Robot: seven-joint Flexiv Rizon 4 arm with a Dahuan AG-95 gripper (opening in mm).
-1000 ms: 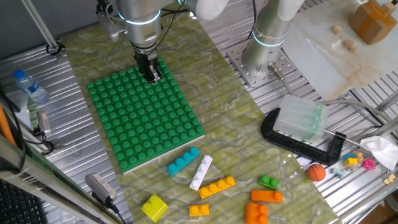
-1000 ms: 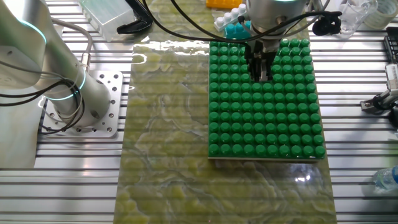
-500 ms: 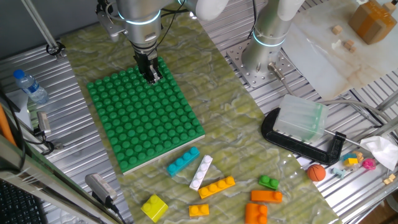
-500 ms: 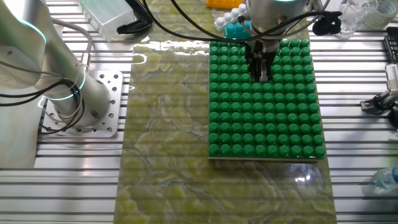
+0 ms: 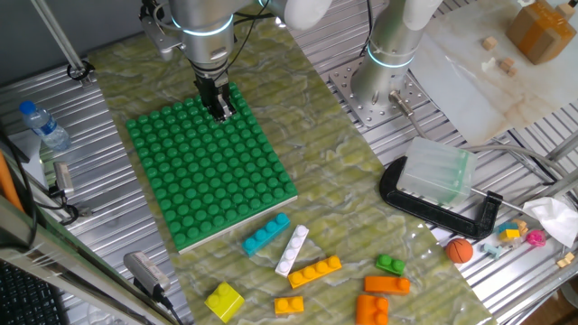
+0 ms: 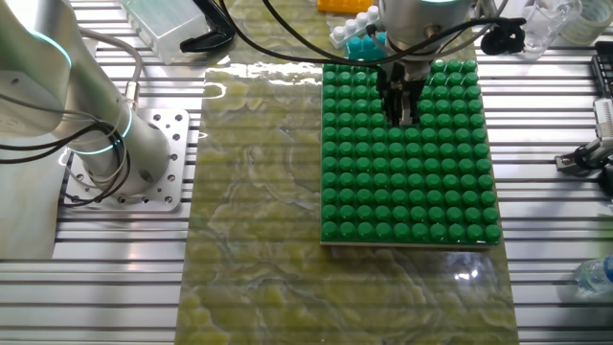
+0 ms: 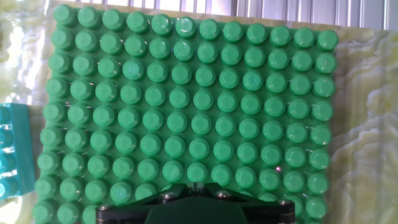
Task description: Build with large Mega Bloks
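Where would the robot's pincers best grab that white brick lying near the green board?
Probably across its two long side walls, near the middle, coming straight down from above. The white brick lies flat on the mat, long and narrow, angled diagonally, so the gripper would likely need to turn to match that slant. The teal brick sits very close to its upper end, so gripping mid-length or lower looks safer.

bg: slotted alu table point(image 5: 506, 271) | green marble-look mat point(image 6: 259, 220)
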